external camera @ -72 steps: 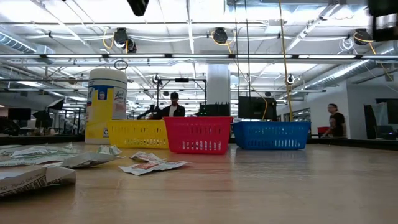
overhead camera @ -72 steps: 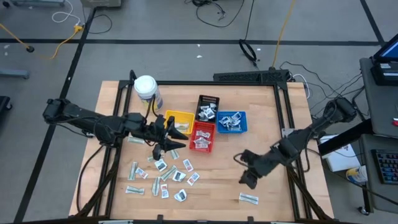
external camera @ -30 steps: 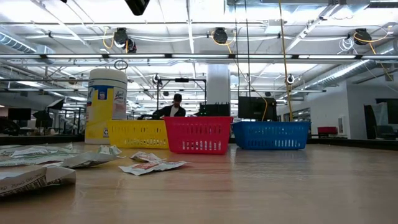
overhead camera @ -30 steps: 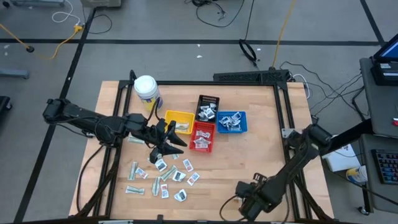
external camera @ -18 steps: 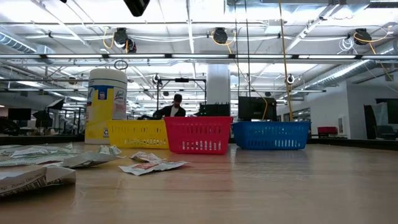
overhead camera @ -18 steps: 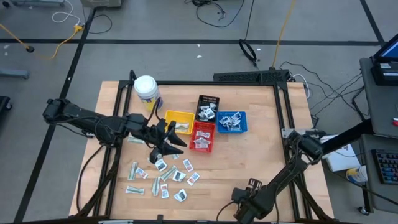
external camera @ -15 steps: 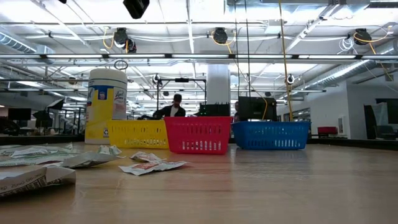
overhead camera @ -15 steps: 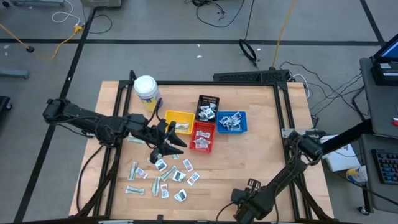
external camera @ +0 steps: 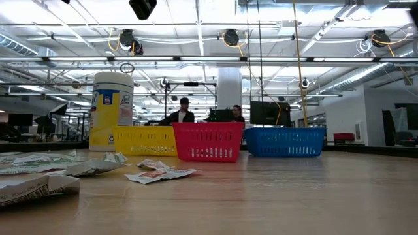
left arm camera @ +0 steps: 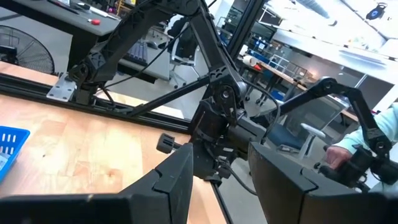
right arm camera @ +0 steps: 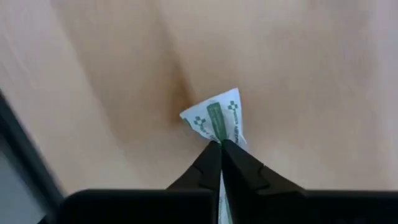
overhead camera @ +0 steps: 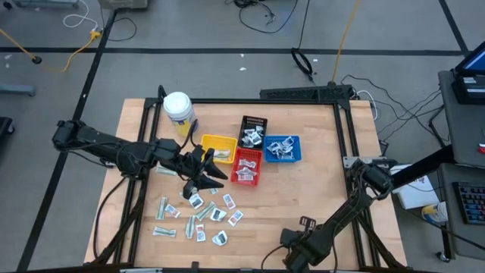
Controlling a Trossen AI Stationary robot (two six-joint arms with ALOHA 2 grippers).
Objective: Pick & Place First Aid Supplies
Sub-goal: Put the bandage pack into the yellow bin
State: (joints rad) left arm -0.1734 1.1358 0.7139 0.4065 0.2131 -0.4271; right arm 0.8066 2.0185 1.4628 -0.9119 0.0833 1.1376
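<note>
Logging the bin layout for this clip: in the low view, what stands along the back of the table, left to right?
White jar → yellow tray → red tray → blue tray.

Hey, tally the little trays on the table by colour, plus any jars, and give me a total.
Yellow tray: 1
Red tray: 1
Blue tray: 1
Black tray: 1
White jar: 1
Total: 5
Right gripper, at the table's edge, pinches a green-printed packet; left gripper hovers open beside the red tray.
</note>
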